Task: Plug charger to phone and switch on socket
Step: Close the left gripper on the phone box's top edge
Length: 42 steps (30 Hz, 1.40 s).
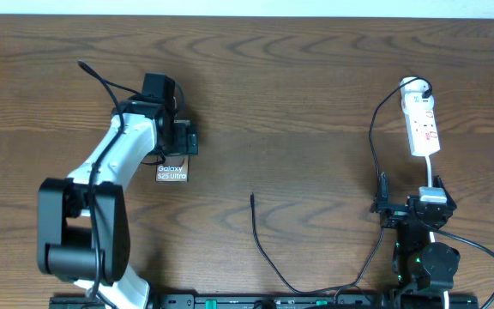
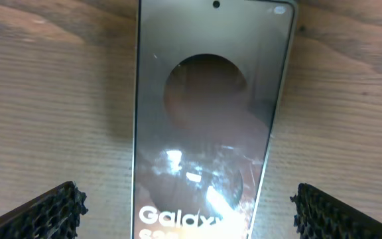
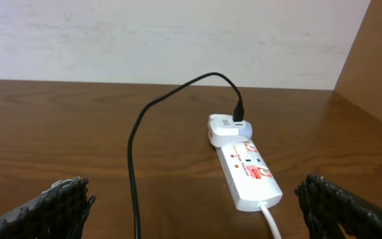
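The phone [image 2: 204, 119] lies flat on the wooden table, a dark slab with a brownish oval and white "Galaxy" lettering; in the overhead view only its lettered end [image 1: 171, 172] shows under my left arm. My left gripper [image 2: 188, 222] [image 1: 180, 144] is open, one finger on each side of the phone, not touching it. The socket [image 1: 423, 120] [image 3: 247, 166] is a white power strip at the far right. The charger's black plug [image 3: 237, 113] sits in a white adapter at its far end. The charger cable [image 1: 372, 146] [image 3: 133, 166] runs to a loose tip [image 1: 252, 198]. My right gripper [image 3: 194, 206] [image 1: 412, 199] is open and empty, short of the socket.
The socket's white cord [image 3: 270, 222] runs back toward my right arm. A light wall [image 3: 164, 40] bounds the table's far edge. The arm bases [image 1: 84, 249] stand along the near edge.
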Tool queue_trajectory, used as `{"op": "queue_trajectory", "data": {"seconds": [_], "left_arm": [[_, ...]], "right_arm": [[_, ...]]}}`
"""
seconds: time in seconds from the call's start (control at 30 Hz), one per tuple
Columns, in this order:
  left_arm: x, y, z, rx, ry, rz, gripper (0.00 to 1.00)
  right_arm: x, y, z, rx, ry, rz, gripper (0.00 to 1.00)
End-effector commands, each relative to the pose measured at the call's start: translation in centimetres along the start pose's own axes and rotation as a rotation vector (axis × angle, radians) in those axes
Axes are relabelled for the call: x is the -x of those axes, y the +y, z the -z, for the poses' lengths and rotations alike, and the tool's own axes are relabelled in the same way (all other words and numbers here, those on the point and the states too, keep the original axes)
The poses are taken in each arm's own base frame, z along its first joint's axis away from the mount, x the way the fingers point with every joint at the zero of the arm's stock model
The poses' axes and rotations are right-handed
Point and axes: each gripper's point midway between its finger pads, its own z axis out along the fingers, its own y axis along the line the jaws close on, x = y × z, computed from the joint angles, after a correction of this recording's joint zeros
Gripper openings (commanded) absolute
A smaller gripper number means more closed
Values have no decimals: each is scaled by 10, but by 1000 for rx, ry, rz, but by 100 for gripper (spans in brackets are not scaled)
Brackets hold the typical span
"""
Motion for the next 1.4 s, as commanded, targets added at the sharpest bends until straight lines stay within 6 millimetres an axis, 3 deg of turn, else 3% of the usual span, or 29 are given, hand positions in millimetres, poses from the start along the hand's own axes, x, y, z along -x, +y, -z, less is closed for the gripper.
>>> {"op": "queue_trajectory", "data": {"seconds": [0.0,0.13,1.37], "left_arm": [[-14,3,-28,25,84,1,99],[-18,3,-42,27,112,-1,99],[-11,2,-43,19,86,-56,98]], "right_arm": [[0,2,0,8,-2,-15,99],[0,2,0,8,-2,-15,99],[0,2,0,8,-2,-15,99]]}}
